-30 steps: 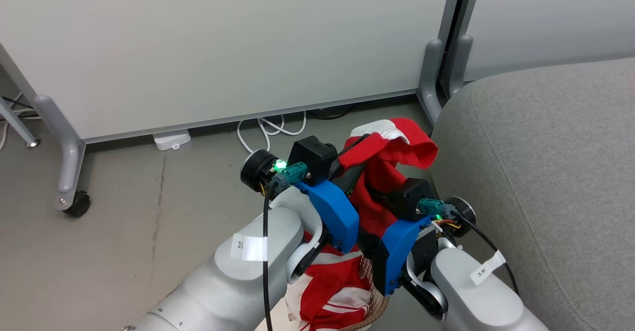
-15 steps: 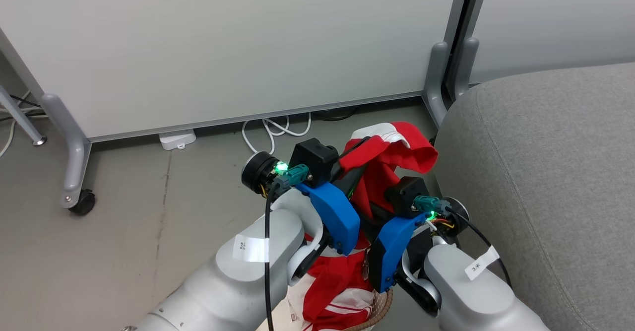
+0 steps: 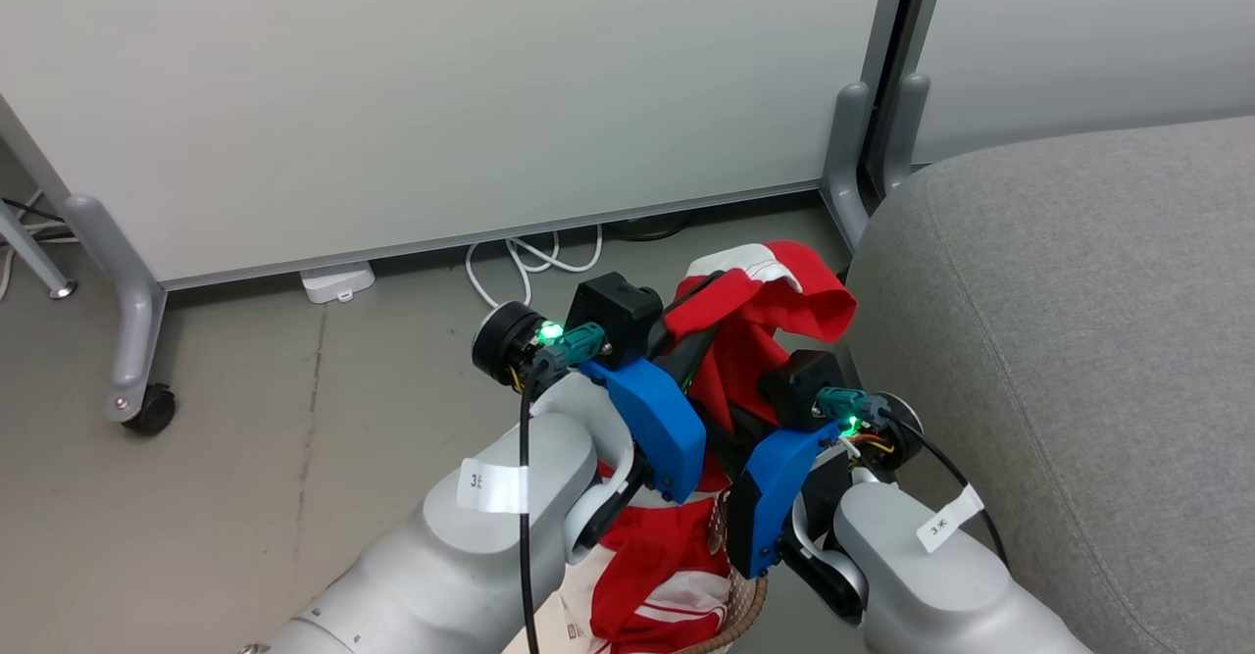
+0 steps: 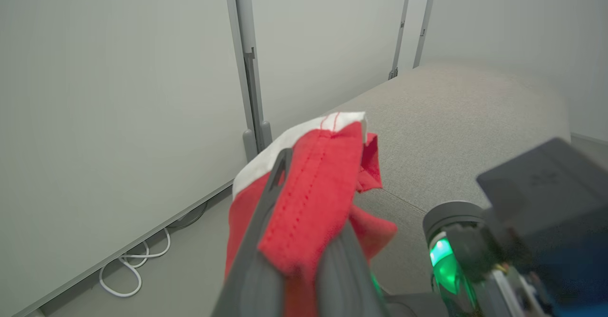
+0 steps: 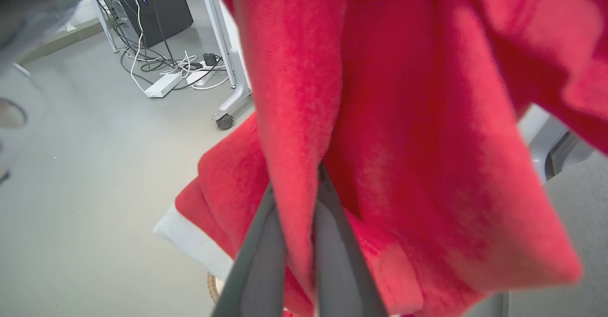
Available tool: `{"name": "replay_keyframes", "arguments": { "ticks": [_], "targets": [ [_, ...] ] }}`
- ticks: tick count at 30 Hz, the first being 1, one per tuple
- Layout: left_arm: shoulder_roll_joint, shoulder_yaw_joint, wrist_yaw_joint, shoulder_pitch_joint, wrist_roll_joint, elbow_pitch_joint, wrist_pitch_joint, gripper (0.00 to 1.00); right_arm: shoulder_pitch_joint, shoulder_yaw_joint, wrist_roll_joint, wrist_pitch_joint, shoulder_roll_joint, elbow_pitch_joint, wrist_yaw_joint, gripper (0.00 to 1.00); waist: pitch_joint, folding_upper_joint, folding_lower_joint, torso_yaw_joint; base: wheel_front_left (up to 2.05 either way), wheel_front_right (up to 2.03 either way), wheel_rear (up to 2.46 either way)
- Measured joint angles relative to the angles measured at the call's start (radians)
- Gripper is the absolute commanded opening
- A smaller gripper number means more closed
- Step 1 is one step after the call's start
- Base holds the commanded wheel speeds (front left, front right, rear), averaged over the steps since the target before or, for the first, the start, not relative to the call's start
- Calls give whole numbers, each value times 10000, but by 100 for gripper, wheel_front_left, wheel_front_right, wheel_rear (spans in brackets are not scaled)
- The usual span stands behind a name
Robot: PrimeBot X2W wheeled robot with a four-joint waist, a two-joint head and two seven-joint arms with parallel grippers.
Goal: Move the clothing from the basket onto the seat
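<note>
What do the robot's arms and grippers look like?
Pale grey left forearm and right forearm, with small white labels. Blue wrist housings carry black boxes, teal connectors, green lights, black cables. Long dark fingers on left gripper and right gripper.

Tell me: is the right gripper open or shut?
Shut on the red garment: the right gripper has its fingers pinching a fold of cloth between them.
</note>
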Motion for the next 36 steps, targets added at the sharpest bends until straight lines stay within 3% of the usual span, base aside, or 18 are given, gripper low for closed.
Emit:
{"name": "replay_keyframes", "arguments": {
  "ticks": [7, 9, 10, 11, 12, 13, 24, 36],
  "targets": [
    [0, 4, 10, -14, -71, 81, 0, 0, -84, 303, 234, -128, 12, 169, 0, 0, 4, 0, 0, -95, 0, 0, 0],
    [0, 4, 8, -30, -73, 96, 0, 9, -154, 376, 288, -169, 12, 213, 0, 0, 17, 0, 0, -116, 0, 0, 0],
    [0, 6, 8, -40, -71, 104, 0, 23, -184, 412, 339, -174, 13, 234, 0, 0, 19, 0, 0, -126, 0, 0, 0],
    [0, 10, 8, -48, -71, 113, 0, 44, -207, 447, 374, -184, 15, 257, 0, 0, 20, 0, 0, -137, 0, 0, 0],
    [0, 19, 10, -51, -71, 119, 0, 83, -225, 477, 433, -192, 15, 278, 0, 0, 18, 0, 0, -147, 0, 0, 0],
    [0, 35, 29, -53, -65, 121, 0, 100, -238, 508, 449, -234, 15, 295, 0, 0, 18, 0, 0, -157, 0, 0, 0],
    [-2, 286, 107, -41, 17, 128, 0, 100, -378, 846, 800, -399, 19, 458, 0, 0, -24, 0, 0, -188, 0, 0, 0],
    [382, 2481, 708, 1442, 1975, -1547, -13, 100, -535, 991, 1049, -631, 23, 451, 0, 0, 68, 0, 0, -277, 0, 0, 0]
  ]
}}
